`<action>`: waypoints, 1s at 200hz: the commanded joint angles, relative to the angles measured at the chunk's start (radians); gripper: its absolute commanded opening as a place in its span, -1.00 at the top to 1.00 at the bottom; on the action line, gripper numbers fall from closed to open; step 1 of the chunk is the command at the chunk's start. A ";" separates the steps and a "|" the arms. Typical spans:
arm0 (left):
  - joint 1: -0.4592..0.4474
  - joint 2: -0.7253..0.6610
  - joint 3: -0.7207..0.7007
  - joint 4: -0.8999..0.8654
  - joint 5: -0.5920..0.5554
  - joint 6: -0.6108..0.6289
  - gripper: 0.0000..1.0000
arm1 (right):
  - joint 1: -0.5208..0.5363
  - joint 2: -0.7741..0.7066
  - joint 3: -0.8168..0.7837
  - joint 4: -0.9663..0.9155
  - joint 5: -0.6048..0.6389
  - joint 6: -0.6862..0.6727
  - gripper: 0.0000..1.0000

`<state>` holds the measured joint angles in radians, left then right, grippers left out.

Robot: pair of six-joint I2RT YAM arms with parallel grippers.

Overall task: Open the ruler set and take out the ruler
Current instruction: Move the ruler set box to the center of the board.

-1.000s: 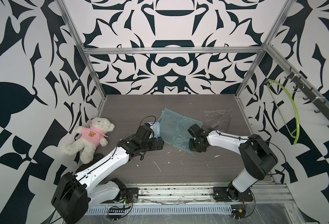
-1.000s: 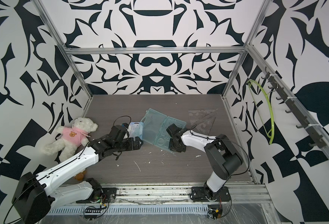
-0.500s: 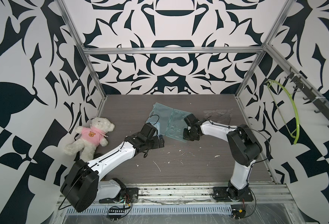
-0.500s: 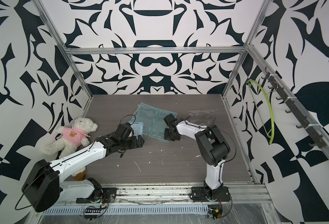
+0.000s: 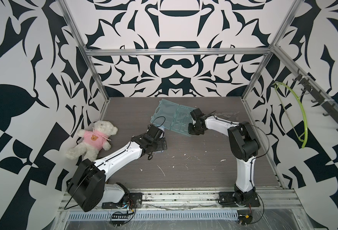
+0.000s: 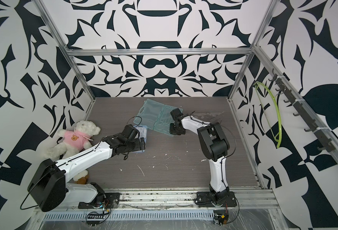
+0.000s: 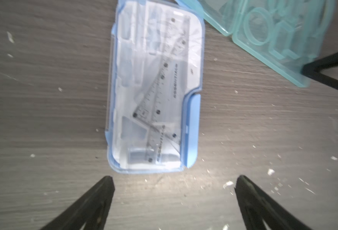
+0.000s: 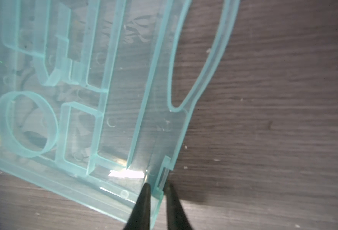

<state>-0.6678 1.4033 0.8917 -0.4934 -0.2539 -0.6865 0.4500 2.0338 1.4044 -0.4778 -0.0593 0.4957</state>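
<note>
right fingers [image 8: 142, 205] just slid the teal case [image 5: 170, 115] up-frame, grip unclear now, so wide-open left fingers [image 7: 88, 205] get room over blue ruler set [image 7: 154, 89]

left arm [image 5: 122, 157] stretched low toward centre, left gripper [image 7: 174, 179] jaws spread wide, right arm [image 5: 243, 175] upright at base, forearm reaching left, right gripper [image 8: 159, 185] tilted down, jaws narrowly apart

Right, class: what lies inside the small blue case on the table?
Through the clear lid of the blue case shows a transparent set square with scale marks, lying on a white moulded tray. Anything beneath the tray is covered, and blur hides whether more pieces lie there.
</note>
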 commanded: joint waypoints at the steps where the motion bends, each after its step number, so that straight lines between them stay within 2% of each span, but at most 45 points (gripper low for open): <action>1: -0.001 0.078 0.058 -0.078 -0.101 0.045 -0.98 | -0.003 -0.049 -0.043 -0.043 0.012 -0.026 0.36; 39: 0.000 0.198 0.123 -0.021 -0.105 0.072 -0.98 | -0.004 -0.173 -0.127 -0.008 -0.044 -0.032 0.03; 94: 0.006 0.363 0.270 -0.093 -0.215 0.140 -0.98 | -0.003 -0.366 -0.274 0.061 -0.110 -0.021 -0.10; 136: 0.024 0.435 0.324 -0.126 -0.242 0.188 -0.98 | -0.004 -0.402 -0.301 0.078 -0.126 -0.053 -0.23; 161: 0.050 0.441 0.324 -0.113 -0.227 0.223 -0.99 | -0.004 -0.392 -0.301 0.086 -0.147 -0.063 -0.26; 200: 0.101 0.428 0.285 -0.031 -0.103 0.283 -0.98 | -0.004 -0.384 -0.306 0.093 -0.159 -0.065 -0.27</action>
<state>-0.5983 1.8286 1.1992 -0.5556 -0.4305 -0.4622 0.4465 1.6558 1.1057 -0.4091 -0.1997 0.4442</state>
